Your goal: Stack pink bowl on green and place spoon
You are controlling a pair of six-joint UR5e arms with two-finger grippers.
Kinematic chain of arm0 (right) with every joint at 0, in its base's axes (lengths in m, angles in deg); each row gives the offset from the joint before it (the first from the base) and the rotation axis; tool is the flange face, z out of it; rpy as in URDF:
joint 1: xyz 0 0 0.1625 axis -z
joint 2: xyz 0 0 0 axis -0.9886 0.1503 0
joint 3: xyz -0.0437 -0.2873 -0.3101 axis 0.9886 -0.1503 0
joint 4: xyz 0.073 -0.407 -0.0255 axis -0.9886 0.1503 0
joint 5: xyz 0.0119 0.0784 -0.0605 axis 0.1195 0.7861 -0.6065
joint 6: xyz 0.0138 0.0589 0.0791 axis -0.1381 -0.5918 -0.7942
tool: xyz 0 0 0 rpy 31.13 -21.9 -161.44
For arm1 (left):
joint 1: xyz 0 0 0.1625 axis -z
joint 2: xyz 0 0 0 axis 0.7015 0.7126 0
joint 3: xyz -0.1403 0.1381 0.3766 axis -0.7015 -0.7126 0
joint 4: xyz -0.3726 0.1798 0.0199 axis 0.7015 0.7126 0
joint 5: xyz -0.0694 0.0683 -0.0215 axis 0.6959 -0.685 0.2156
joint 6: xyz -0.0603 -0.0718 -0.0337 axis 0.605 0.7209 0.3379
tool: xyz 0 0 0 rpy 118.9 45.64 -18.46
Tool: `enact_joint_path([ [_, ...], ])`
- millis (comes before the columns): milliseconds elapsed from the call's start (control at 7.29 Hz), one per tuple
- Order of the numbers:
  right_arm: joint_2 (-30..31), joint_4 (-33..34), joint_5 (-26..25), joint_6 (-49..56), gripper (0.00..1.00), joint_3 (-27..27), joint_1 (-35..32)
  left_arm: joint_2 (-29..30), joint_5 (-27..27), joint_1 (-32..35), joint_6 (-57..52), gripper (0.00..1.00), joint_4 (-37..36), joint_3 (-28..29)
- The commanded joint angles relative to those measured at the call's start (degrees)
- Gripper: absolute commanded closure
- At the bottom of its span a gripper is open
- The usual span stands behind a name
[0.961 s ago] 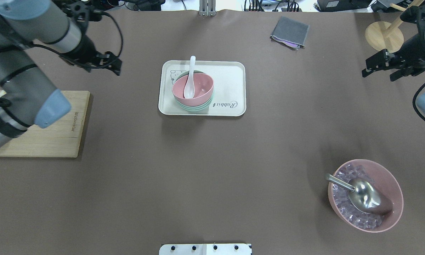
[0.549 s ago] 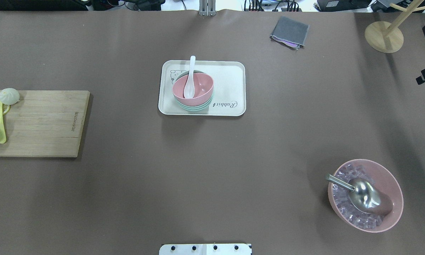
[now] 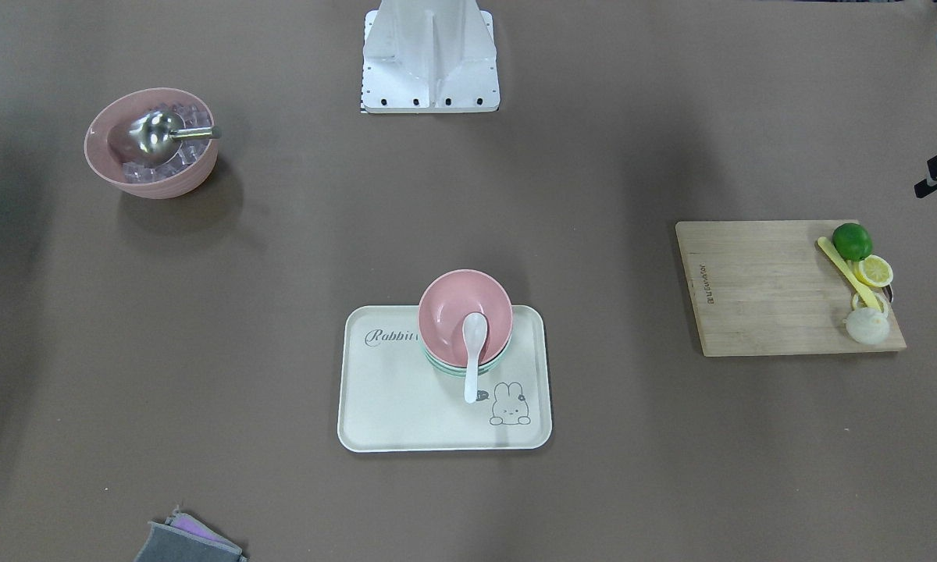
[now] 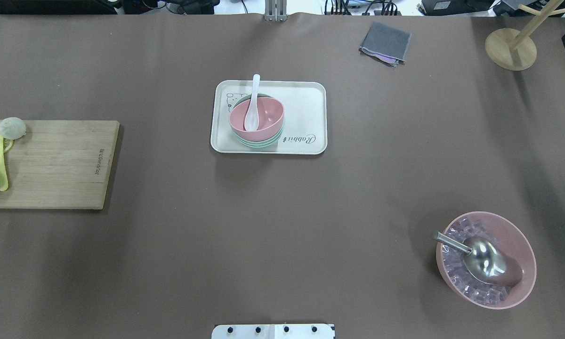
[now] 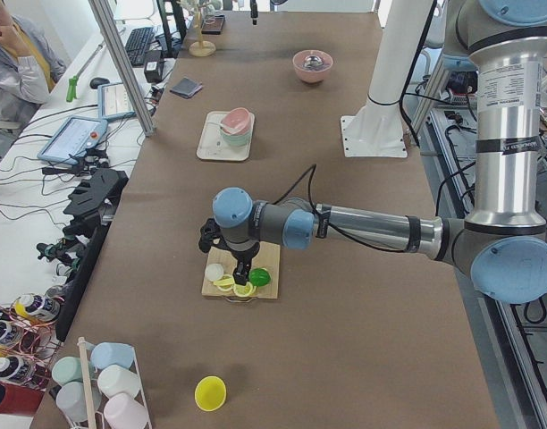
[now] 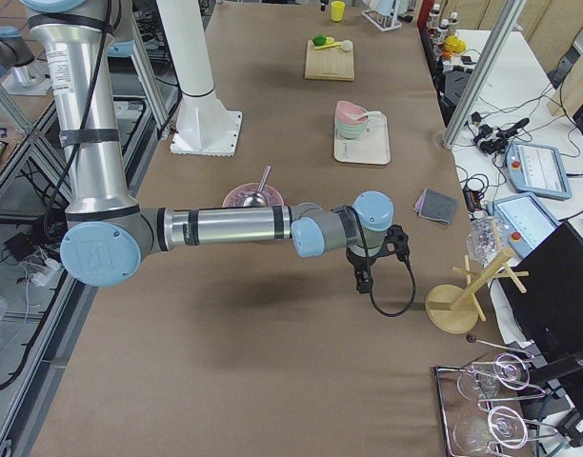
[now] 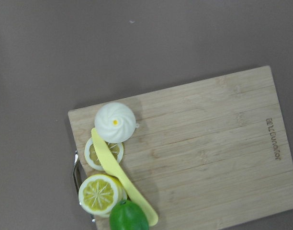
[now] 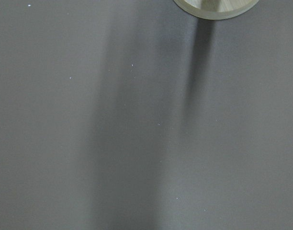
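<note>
**Bowls stacked and spoon in; the task looks finished, with both arms well off the tray.**

On the tray [image 4: 306,113], one pink bowl [image 4: 269,117] sits nested in one green bowl [image 4: 259,142]. One white soup spoon [image 4: 253,110] lies in it, its handle over the rim on the tray's far side from the robot. I judge the next move calls only for keeping clear. The left gripper [image 5: 236,265] hangs over the one cutting board [image 4: 61,165], well to the tray's left. The right gripper [image 6: 363,276] is well to the tray's right, near one wooden stand [image 4: 511,48]. I cannot tell whether either claw is apart or together. Elsewhere there is one larger pink ice bowl [image 4: 526,247], one metal scoop [image 4: 485,261] and one grey cloth [image 4: 386,42].
</note>
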Motion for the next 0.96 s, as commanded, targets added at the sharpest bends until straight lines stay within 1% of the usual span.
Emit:
enact_joint_path([
  [0, 1.03, -0.74, -0.2, 0.11, 0.0, 0.05, -0.05, -1.5, 0.28, 0.08, 0.1, 0.02, 8.66, 5.03],
  [412, 2.18, -0.75, -0.46, -0.59, 0.0, 0.14, -0.05, -1.06, 0.37, 0.08, 0.36, 0.02, 8.69, 4.7],
  [549, 2.27, -0.75, -0.55, -0.6, 0.0, 0.23, 0.04, -0.45, -0.06, 0.08, 3.93, 0.02, 8.69, 3.57],
  [686, 2.54, -0.75, -0.47, -0.94, 0.0, 0.4, 0.04, -0.53, -2.77, -0.1, 7.1, 0.02, 8.51, 1.99],
  [824, 2.54, -0.75, -0.55, -0.95, 0.0, 0.23, 0.04, -0.53, -4.27, 0.07, 6.96, 0.02, 8.6, 1.89],
])
